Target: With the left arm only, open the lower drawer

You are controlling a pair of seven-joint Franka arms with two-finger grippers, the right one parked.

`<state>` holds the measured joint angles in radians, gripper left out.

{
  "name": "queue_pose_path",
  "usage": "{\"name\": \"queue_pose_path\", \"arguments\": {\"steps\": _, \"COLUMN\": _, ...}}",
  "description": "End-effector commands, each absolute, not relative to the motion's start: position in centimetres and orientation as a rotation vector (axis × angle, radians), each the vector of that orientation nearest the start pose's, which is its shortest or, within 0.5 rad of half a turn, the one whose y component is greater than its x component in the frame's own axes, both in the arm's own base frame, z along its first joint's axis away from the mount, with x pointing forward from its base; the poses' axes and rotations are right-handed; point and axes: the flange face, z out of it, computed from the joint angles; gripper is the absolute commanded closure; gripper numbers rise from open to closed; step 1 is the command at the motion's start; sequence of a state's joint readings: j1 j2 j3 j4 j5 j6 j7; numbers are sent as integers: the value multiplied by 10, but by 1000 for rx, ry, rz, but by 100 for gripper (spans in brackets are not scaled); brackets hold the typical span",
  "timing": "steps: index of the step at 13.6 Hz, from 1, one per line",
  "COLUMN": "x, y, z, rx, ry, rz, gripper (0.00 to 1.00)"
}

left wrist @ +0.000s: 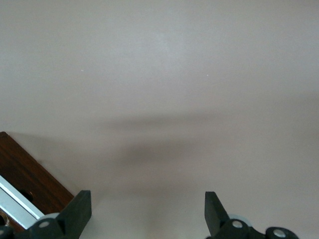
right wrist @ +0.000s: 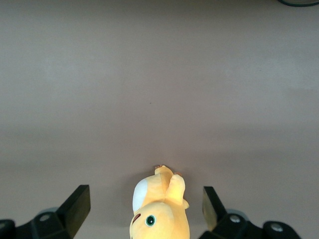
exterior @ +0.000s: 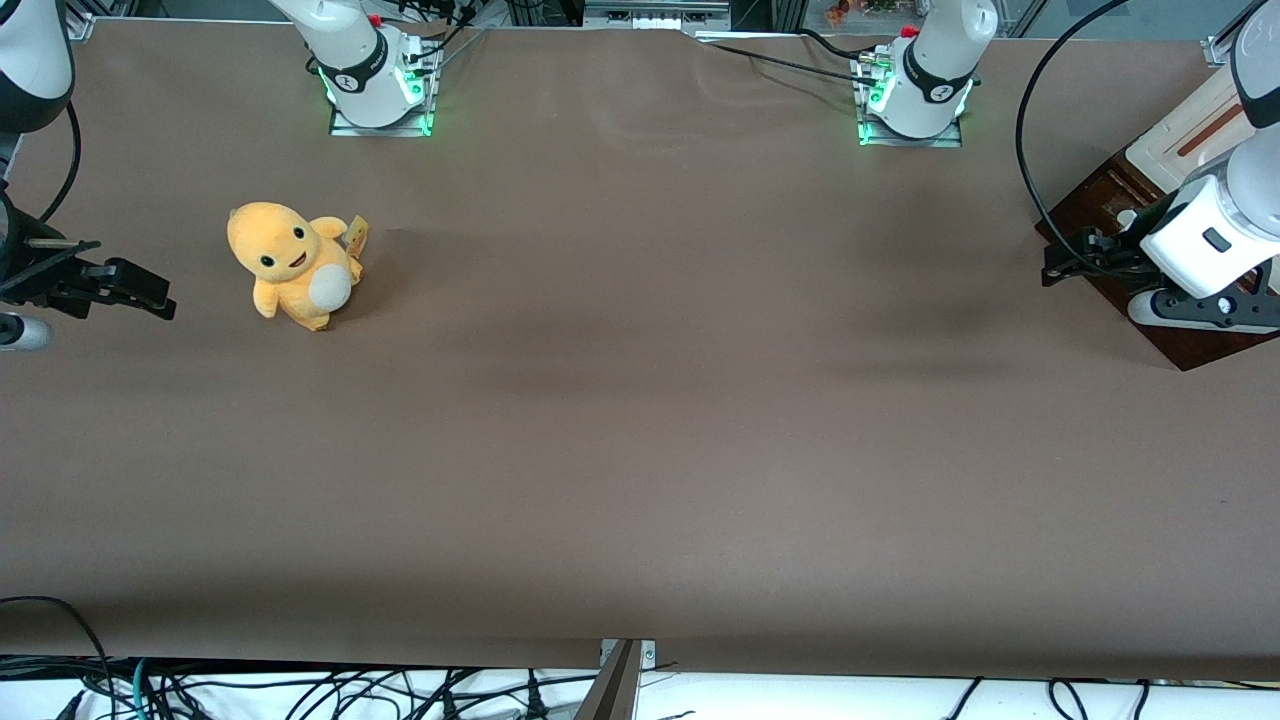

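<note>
The lower drawer (left wrist: 27, 181) shows as a dark brown wooden front with a white bar handle (left wrist: 15, 201) beside one of my fingers. In the front view the same dark brown wood (exterior: 1095, 195) lies at the working arm's end of the table, mostly covered by the left arm (exterior: 1215, 225). My gripper (exterior: 1055, 267) (left wrist: 148, 209) hangs over bare table just off the edge of the drawer front. It is open wide, with only table surface between its fingers. It is not touching the handle.
A cream panel with a brown slot (exterior: 1195, 125) sits above the dark wood. A black cable (exterior: 1025, 150) loops from the arm over the table. An orange plush toy (exterior: 292, 262) stands toward the parked arm's end. Two green-lit arm bases (exterior: 380, 90) (exterior: 915, 100) stand along the table's edge farthest from the front camera.
</note>
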<state>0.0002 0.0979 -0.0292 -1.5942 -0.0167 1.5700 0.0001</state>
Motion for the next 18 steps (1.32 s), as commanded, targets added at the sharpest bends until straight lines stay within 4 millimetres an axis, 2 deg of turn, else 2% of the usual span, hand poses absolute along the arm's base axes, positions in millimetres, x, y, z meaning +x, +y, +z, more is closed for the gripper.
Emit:
{"name": "queue_pose_path", "arguments": {"steps": 1, "x": 577, "y": -13, "z": 558, "rx": -3089, "ry": -56, "rz": 234, "gripper": 0}}
{"name": "queue_pose_path", "arguments": {"steps": 3, "x": 571, "y": -21, "z": 544, "rx": -3018, "ry": -135, "rz": 356, "gripper": 0}}
{"name": "queue_pose_path", "arguments": {"steps": 7, "x": 579, "y": -8, "z": 502, "rx": -2821, "ry": -146, "rz": 494, "gripper": 0}}
{"name": "queue_pose_path", "arguments": {"steps": 9, "x": 579, "y": -9, "z": 457, "rx": -2626, "ry": -168, "rz": 673, "gripper": 0}}
{"name": "queue_pose_path", "arguments": {"steps": 11, "x": 573, "y": -12, "z": 412, "rx": -2400, "ry": -284, "rz": 810, "gripper": 0}}
{"name": "queue_pose_path", "arguments": {"steps": 14, "x": 576, "y": -2, "z": 362, "rx": -2213, "ry": -396, "rz": 798, "gripper": 0}}
{"name": "queue_pose_path", "arguments": {"steps": 17, "x": 567, "y": 11, "z": 290, "rx": -1979, "ry": -448, "rz": 758, "gripper": 0}}
{"name": "queue_pose_path", "arguments": {"steps": 18, "x": 565, "y": 16, "z": 273, "rx": -1935, "ry": -460, "rz": 738, "gripper": 0}}
